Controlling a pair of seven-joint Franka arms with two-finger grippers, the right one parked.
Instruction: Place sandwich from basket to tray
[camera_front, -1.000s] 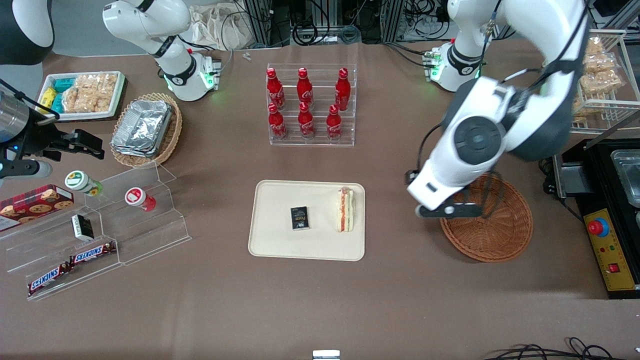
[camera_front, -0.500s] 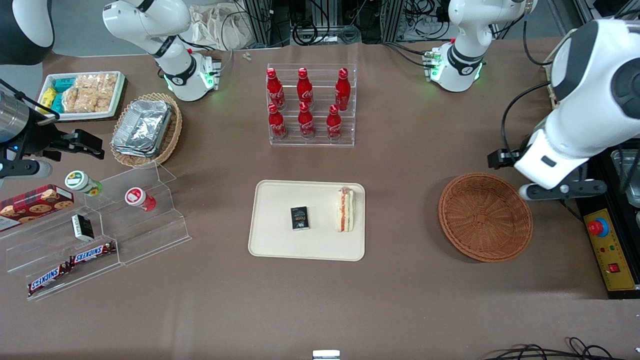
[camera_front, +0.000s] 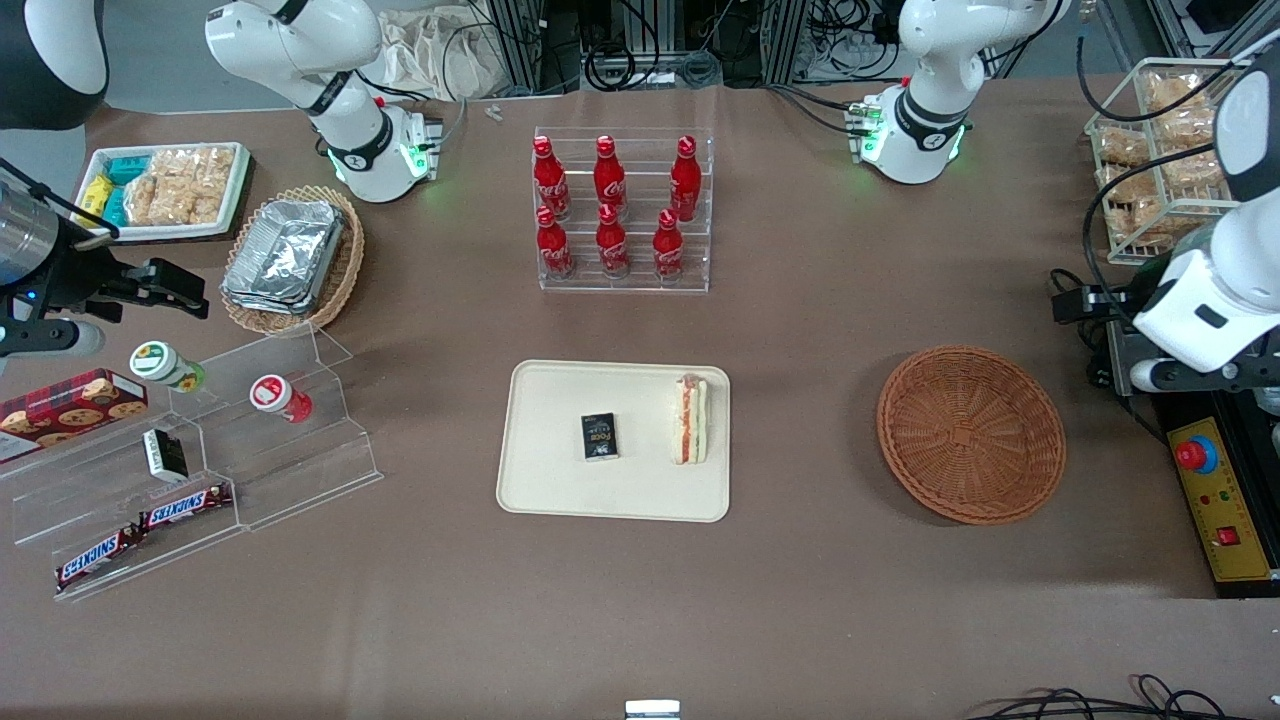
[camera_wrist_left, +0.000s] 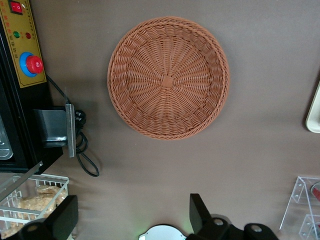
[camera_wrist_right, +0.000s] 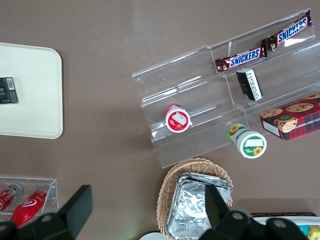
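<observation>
The sandwich (camera_front: 690, 420), a pale wedge with red and green layers, lies on the cream tray (camera_front: 560, 490) along the tray's edge nearest the basket. The round reddish-brown basket (camera_front: 970, 433) holds nothing; the left wrist view looks straight down into the basket (camera_wrist_left: 168, 77). My left gripper (camera_front: 1200, 374) hangs high at the working arm's end of the table, over the edge of the black control box, well apart from basket and sandwich. In the left wrist view the gripper (camera_wrist_left: 132, 220) is open, with nothing held between its fingers.
A small black box (camera_front: 599, 437) lies on the tray beside the sandwich. A control box with a red button (camera_front: 1195, 455) and a wire rack of snacks (camera_front: 1160, 150) stand close to the gripper. The bottle rack (camera_front: 620, 210) stands farther from the camera than the tray.
The left arm has swung from above the basket out toward the working arm's end of the table, uncovering the basket. Sandwich, tray and basket have not moved.
</observation>
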